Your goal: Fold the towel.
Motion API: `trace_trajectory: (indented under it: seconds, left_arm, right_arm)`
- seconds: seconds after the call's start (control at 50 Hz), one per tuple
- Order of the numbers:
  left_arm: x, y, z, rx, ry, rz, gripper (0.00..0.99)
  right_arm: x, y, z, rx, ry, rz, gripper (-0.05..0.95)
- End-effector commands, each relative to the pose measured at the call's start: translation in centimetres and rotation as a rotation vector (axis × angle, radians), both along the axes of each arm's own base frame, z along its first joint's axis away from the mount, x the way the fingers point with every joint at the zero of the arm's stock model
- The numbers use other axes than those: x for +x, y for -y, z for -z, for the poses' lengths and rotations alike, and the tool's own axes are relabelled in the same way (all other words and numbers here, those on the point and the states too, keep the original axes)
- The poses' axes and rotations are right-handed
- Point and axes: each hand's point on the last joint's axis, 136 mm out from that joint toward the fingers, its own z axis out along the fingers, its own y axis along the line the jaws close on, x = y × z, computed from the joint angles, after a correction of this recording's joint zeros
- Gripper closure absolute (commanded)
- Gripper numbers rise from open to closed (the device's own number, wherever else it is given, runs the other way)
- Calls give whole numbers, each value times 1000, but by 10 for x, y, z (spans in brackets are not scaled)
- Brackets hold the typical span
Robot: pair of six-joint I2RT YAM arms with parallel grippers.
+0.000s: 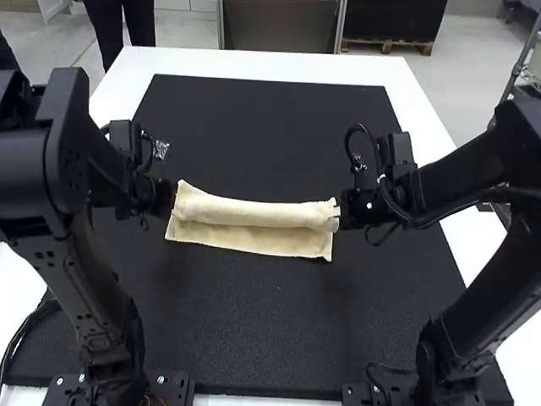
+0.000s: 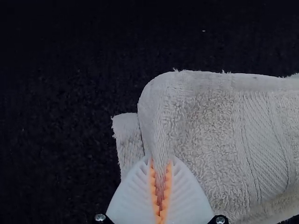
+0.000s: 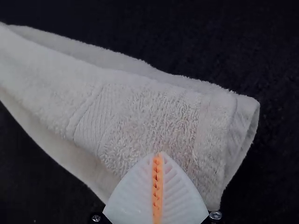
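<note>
The cream towel point(image 1: 249, 238) lies folded as a long strip across the mat, with a raised, rounded fold along its far side and a flat layer nearer the arms. At its left end is my left gripper point(image 1: 172, 200); at its right end, my right gripper point(image 1: 337, 213). In the left wrist view, the left gripper point(image 2: 160, 163) is shut on a pinched ridge of the towel point(image 2: 210, 135). The right wrist view has the right gripper point(image 3: 158, 156) with its fingers pressed together against the towel point(image 3: 149, 116); no cloth is visible between them.
A black mat point(image 1: 270, 330) covers most of the white table point(image 1: 254, 61). A small shiny metal fitting sits on the left wrist. Cables hang around both wrists.
</note>
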Motion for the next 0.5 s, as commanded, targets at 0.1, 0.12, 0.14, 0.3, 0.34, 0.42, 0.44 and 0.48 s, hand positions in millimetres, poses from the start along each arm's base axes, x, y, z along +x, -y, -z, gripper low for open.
trace_trajectory:
  seconds: [0.1, 0.12, 0.14, 0.3, 0.34, 0.42, 0.44, 0.48]
  left_arm:
    - [-4, -10, -1, 52, 28, -18, 974]
    - [-5, -11, -1, 54, 31, -19, 974]
    - [-6, -11, 0, 58, 32, -20, 974]
    - [-14, -7, 9, 61, 18, -11, 974]
    - [-14, -7, 10, 62, 18, -10, 974]
    - [-16, -8, 12, 71, 16, -10, 974]
    - [-17, -9, 13, 74, 14, -13, 974]
    - [-17, -9, 13, 76, 15, -13, 974]
  right_arm:
    - [-10, -1, 5, -8, -6, -25, 921]
    - [-11, -1, 6, -9, -9, -25, 921]
    - [-12, -1, 7, -10, -12, -25, 921]
    - [-15, 0, 13, -14, -28, -28, 920]
    - [-16, 0, 14, -13, -28, -27, 920]
    - [-16, 0, 15, -15, -29, -28, 920]
    - [-16, 0, 16, -15, -29, -26, 918]
    - [-16, 0, 18, -16, -33, -26, 918]
